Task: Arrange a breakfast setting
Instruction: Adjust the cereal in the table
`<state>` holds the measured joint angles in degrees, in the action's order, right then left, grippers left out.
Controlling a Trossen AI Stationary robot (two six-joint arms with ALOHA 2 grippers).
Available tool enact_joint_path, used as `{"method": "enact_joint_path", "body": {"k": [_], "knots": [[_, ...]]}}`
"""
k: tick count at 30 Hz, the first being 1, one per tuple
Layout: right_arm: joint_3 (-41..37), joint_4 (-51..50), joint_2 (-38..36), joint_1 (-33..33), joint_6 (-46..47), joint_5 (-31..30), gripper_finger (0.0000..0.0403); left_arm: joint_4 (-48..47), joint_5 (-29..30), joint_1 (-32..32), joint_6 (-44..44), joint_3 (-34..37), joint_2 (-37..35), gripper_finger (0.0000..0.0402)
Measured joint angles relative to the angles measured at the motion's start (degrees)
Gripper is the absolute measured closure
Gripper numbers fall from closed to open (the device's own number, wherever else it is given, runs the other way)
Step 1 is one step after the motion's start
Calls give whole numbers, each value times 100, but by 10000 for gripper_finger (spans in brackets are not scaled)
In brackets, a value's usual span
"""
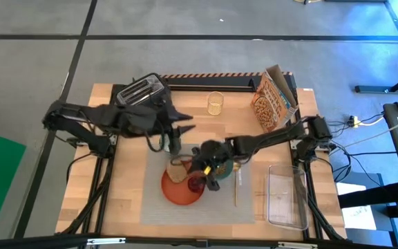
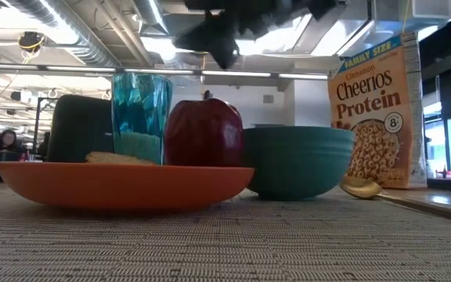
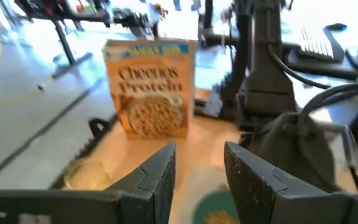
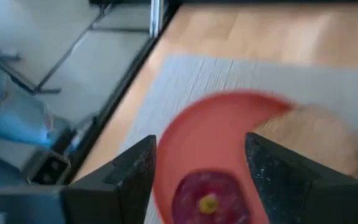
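Right wrist view: the right gripper (image 4: 197,180) stands wide above the apple (image 4: 207,198), which rests on the plate (image 4: 222,134) beside the toast (image 4: 312,134). Apple: firm, smooth, likely rolls; grip across its middle. Left gripper (image 3: 197,180) parted, empty.

A black toaster (image 1: 141,90) is sitting at the table's (image 1: 126,200) far left corner. A small yellowish glass (image 1: 215,103) is standing near the far edge, with a Cheerios Protein cereal box (image 1: 271,101) leaning to its right. A clear plastic tray (image 1: 287,196) is lying along the right edge.
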<state>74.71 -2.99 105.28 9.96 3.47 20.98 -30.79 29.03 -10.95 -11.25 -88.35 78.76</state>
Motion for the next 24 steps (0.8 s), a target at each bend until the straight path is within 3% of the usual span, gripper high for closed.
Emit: {"method": "enact_joint_path", "body": {"k": [6,12,18,24], "knots": [[498,-505,-401,-483,201,8,154,-16,19,342,553,-3,-518,271],[532,-638,-1393,-996,361,282,177,266,-47,621,1060,86,-1085,272],[534,-946,-2572,-1282,134,54,246,1148,-659,749,1303,1031,-1700,295],[527,-1150,-3558,-1303,60,-298,364,2198,-1118,821,1305,2238,-2255,341]]}}
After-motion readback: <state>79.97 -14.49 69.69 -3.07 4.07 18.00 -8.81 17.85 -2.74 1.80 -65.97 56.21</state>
